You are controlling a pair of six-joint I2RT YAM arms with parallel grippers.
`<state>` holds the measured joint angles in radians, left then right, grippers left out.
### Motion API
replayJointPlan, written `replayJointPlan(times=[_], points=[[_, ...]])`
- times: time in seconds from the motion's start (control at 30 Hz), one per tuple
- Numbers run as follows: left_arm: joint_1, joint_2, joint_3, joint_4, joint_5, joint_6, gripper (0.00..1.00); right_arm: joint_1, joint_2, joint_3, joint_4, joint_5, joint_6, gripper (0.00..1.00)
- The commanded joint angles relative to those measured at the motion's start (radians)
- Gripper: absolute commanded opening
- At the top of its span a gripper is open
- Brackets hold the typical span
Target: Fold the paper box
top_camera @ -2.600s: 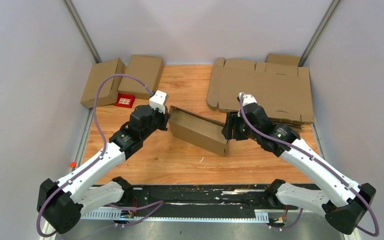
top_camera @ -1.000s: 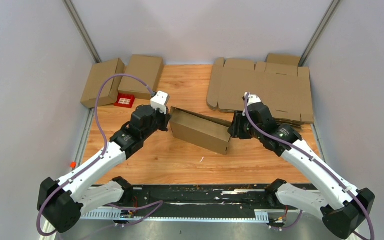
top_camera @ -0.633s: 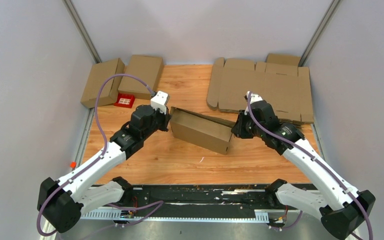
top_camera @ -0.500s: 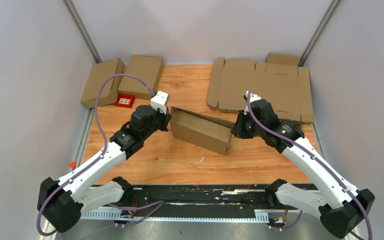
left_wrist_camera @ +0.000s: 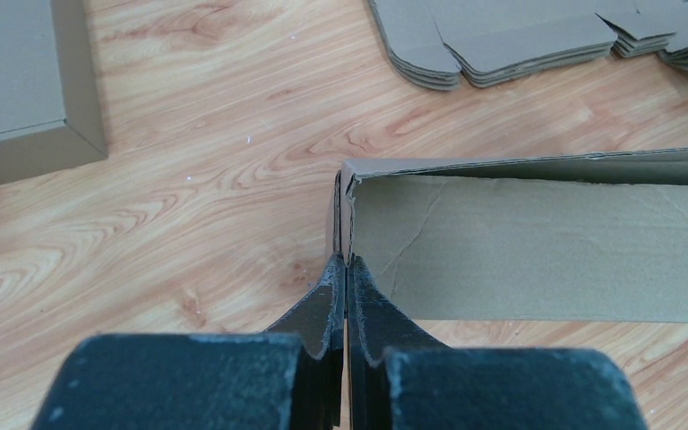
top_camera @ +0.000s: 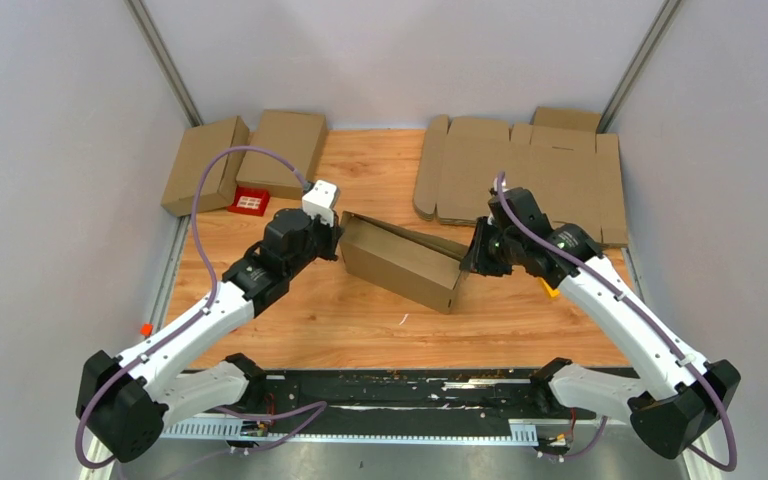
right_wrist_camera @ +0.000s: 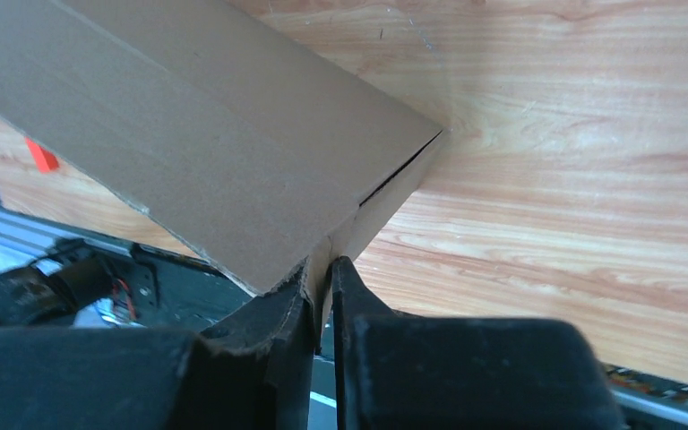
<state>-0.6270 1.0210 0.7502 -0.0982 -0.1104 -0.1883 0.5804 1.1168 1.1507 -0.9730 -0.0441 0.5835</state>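
**Table contents, top view, left to right; clock directions taken from the table's centre.**

1. Table (top_camera: 360,320): pale wood top with a black rail along the near edge.
2. Outer closed box (top_camera: 205,165): brown cardboard, at 10 o'clock, partly over the table's left edge.
3. Inner closed box (top_camera: 282,150): brown cardboard, at 11 o'clock, just beside item 2.
4. Red piece (top_camera: 250,202): small and flat, touching the near edges of items 2 and 3. Its detail is too small to read.
5. Left gripper (top_camera: 337,238): at 9 o'clock from the paper box. Its jaws are clenched on the box's left end wall. In the left wrist view the fingertips (left_wrist_camera: 331,273) pinch the upright cardboard edge at that corner.
6. Paper box (top_camera: 405,262): plain brown, long and open-topped, at the centre of the table. It lies slanted, with its left end toward 10 o'clock and its right end toward 4 o'clock. It is held at both ends.
7. Right gripper (top_camera: 470,262): at 3 o'clock from the box. Its jaws are nearly together, grasping the right end wall. In the right wrist view the cardboard edge sits pinched between the fingers (right_wrist_camera: 300,287).
8. Flat cardboard sheets (top_camera: 530,180): an unfolded stack at 1 o'clock, a little apart from the box.
9. Yellow piece (top_camera: 550,291): small, at 3 o'clock, mostly hidden under the right arm.
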Motion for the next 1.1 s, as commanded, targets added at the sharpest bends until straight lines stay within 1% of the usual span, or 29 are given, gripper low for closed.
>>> replayJointPlan(times=[0.0,0.13,0.27,0.33,0.5,0.6,0.73,0.9,1.0,1.07], points=[[-0.014,0.022,-0.001,0.0,0.029,-0.02,0.0,0.003,-0.006,0.014,-0.022,-0.002,0.269,0.11],[-0.013,0.015,-0.018,0.022,0.032,-0.022,0.0,-0.002,-0.024,-0.006,-0.012,0.025,0.39,0.12],[-0.013,0.021,-0.02,0.026,0.035,-0.022,0.0,-0.002,-0.041,-0.023,0.016,0.026,0.458,0.2],[-0.013,0.021,-0.02,0.027,0.037,-0.023,0.0,-0.001,-0.04,-0.019,0.007,0.033,0.474,0.22],[-0.014,0.021,-0.02,0.028,0.037,-0.023,0.0,-0.002,-0.045,-0.022,-0.003,0.042,0.479,0.2],[-0.016,0.019,-0.02,0.027,0.035,-0.022,0.0,0.0,-0.063,-0.014,-0.01,0.044,0.475,0.14],[-0.014,0.018,-0.018,0.027,0.036,-0.023,0.0,0.001,-0.071,-0.009,-0.005,0.037,0.476,0.12],[-0.014,0.02,-0.018,0.026,0.037,-0.025,0.0,0.003,-0.052,-0.001,0.005,0.017,0.465,0.05],[-0.015,0.018,-0.018,0.026,0.034,-0.023,0.0,0.008,-0.042,-0.005,-0.004,0.024,0.451,0.05],[-0.016,0.018,-0.018,0.026,0.034,-0.022,0.0,0.011,-0.036,0.002,-0.019,0.023,0.433,0.1]])
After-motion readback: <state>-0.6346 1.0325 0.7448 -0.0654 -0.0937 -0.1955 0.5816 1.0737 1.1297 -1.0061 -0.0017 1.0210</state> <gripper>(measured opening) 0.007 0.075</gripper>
